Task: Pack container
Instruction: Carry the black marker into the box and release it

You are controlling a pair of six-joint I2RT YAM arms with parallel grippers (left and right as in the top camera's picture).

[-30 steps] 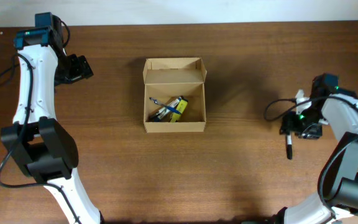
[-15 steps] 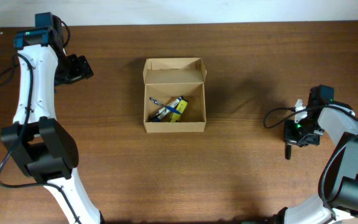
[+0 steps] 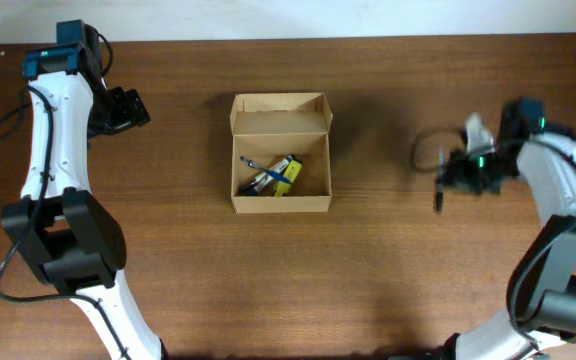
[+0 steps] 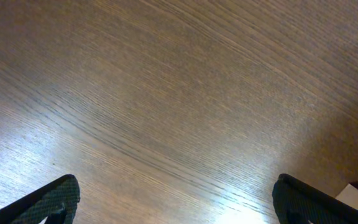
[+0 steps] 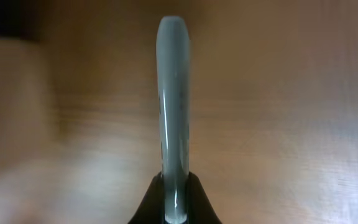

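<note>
Small tan cardboard container [image 3: 280, 204] at mid-table, plain and unmarked, standing open with its flap lid [image 3: 280, 122] folded back along the far edge. Inside, a yellow-and-blue clutter [image 3: 273, 176], too small to sort out.

Underneath, a dark brown wood-grain table [image 3: 368, 280]. Along the top of the overhead view, a pale strip of wall [image 3: 368, 18].

Left end effector [image 3: 126, 108] [image 4: 176, 202] far off to the left, well apart from the container, spread wide over bare wood in the wrist view. Right end effector [image 3: 448, 180] [image 5: 174, 202] out to the right of the container, clamped narrow on a dark pen [image 3: 438, 203] [image 5: 173, 99], blurred and greyish in the wrist view.

Compared with half a second ago: right end effector shifted up-frame and nearer the container, pen carried along with it. Container, its contents and the left arm unmoved.
</note>
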